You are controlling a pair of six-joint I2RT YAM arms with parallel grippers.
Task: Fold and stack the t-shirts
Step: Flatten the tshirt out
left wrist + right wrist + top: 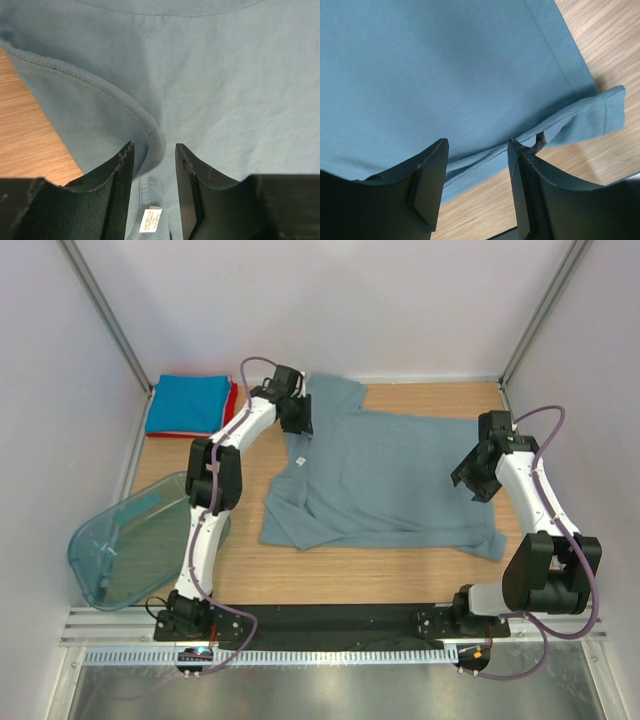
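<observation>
Left of left jaws, well apart: translucent teal tub (130, 550) at near table edge. Behind it, bright blue t-shirt (188, 403) folded square atop red t-shirt (233, 400).
Left gripper (155, 145): jaws spread, ribbed collar curve of grey-blue t-shirt (390, 480) lying between them, ungripped. White neck label (150, 220) just below. Bare wood table (30, 145) left of jaws.
Between grippers: shirt spread flat, lightly wrinkled.
Right gripper (478, 144): jaws spread over doubled cloth edge. Stitched hem corner (605, 110) right of jaws, open wood beyond.
</observation>
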